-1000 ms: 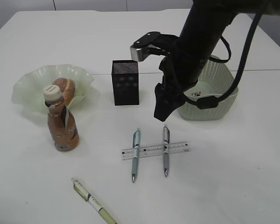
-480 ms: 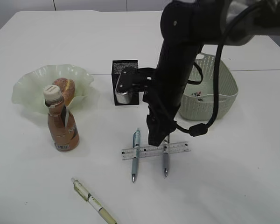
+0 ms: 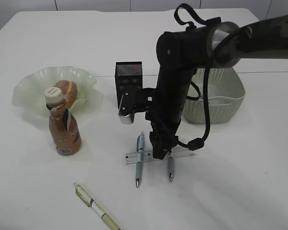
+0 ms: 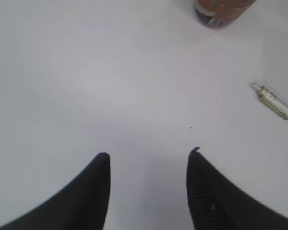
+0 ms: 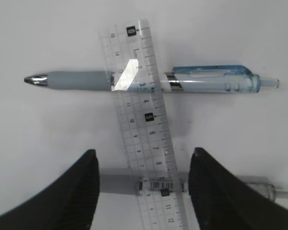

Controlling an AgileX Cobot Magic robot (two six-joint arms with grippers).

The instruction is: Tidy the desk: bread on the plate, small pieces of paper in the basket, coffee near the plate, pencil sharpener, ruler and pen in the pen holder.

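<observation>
**Desk inventory: ruler and pens under the right gripper**

Item one: the ruler (image 5: 146,124), clear plastic with black markings. We find it lying flat across two pens near the front middle of the desk (image 3: 240,191), and the right arm hides part of it in the exterior view.

Item two: the blue pen (image 5: 149,81), translucent barrel with a grey grip, crossing under the ruler.

Item three: the grey pen (image 5: 129,184), parallel to the blue one and also under the ruler. In the right wrist view it lies between the two fingertips.

Item four: the right gripper (image 5: 143,184), jaws spread, one fingertip on each side of the ruler and low over it. We cannot tell whether the tips touch the desk. It grips nothing.

Item five: the pen holder (image 3: 128,84), black mesh, upright just behind the arm, which covers its lower right corner.

Item six: the basket (image 3: 225,103), pale green, to the right, partly hidden by the arm and its cable.

Item seven: the plate (image 3: 29,88) at the left, with the bread (image 3: 66,91) in it.

Item eight: the coffee (image 3: 62,127), upright directly in front of the plate.

Item nine: a third pen (image 3: 96,207), pale yellow-green, alone at the front left.

Item ten: the left gripper (image 4: 146,160), jaws spread over bare desk, nothing between them.
</observation>
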